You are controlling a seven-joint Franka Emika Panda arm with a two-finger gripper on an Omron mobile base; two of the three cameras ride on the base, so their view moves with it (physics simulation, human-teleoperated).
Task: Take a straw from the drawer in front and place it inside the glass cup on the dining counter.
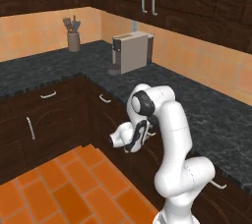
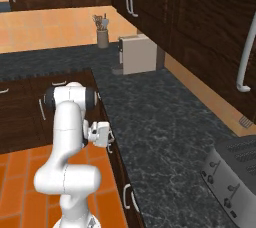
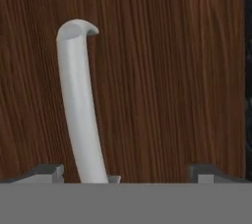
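Drawer (image 3: 162, 70) fills the hand view: dark-brown wood front w/ vertical grain, its curved silver handle (image 3: 78, 105) a smooth rounded bar running up from between the finger tips and hooking over at the top. Drawer sits shut under the black speckled tabletop (image 1: 197, 100), on the right run of cabinets, just in front of the claw.

Arm is folded tight: white upper link rises from the base, bends at a dark elbow joint, then the forearm drops and the wrist turns sideways so the claw (image 2: 109, 139) faces the cabinet front. Claw jaws stand wide, nothing between them but the handle; one tip (image 3: 47, 171) left of it, other well to the right.

On the tabletop farther back: boxy beige coffee machine (image 1: 130, 51), grey utensil holder (image 1: 74, 41) in the far-left corner, metal toaster (image 2: 232, 177) near right. Floor (image 1: 64, 188) is glossy orange tile.
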